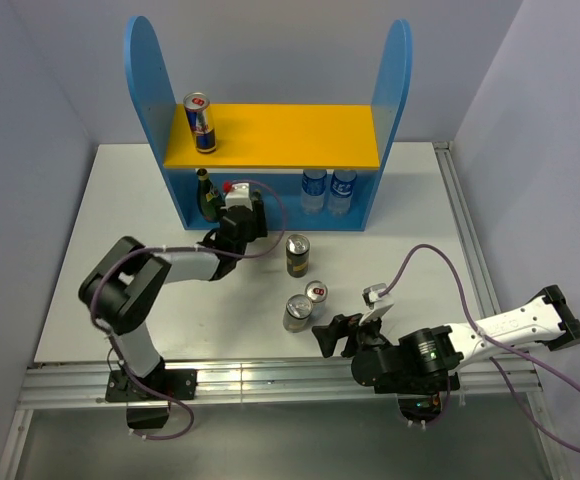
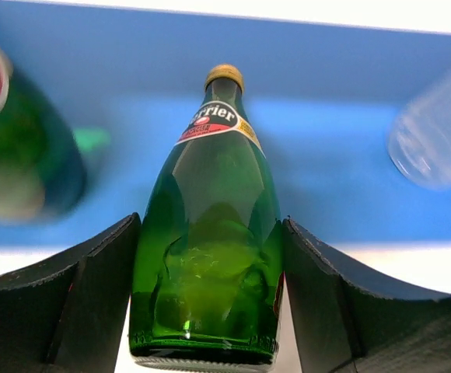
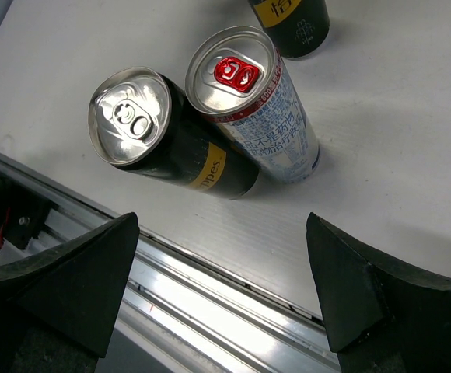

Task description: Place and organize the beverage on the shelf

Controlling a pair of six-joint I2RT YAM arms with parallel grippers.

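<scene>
The shelf [image 1: 148,100] stands at the back, with a blue-silver can [image 1: 199,122] on its yellow upper board. One green bottle [image 1: 207,195] stands on the lower level and shows blurred in the left wrist view [image 2: 23,148]. My left gripper [image 1: 233,196] is at the shelf's front, shut on the second green bottle [image 2: 210,233], which is upright just before the blue base. Two dark cans [image 1: 297,255] [image 1: 297,312] and a silver slim can [image 1: 317,293] stand on the table. My right gripper [image 1: 335,335] is open and empty beside them, over the front rail [image 3: 222,287].
Two clear plastic bottles [image 1: 313,190] [image 1: 343,190] stand on the shelf's lower level at the right; one shows in the left wrist view [image 2: 435,132]. A metal rail [image 1: 270,375] runs along the table's near edge. Walls close in on the left and right.
</scene>
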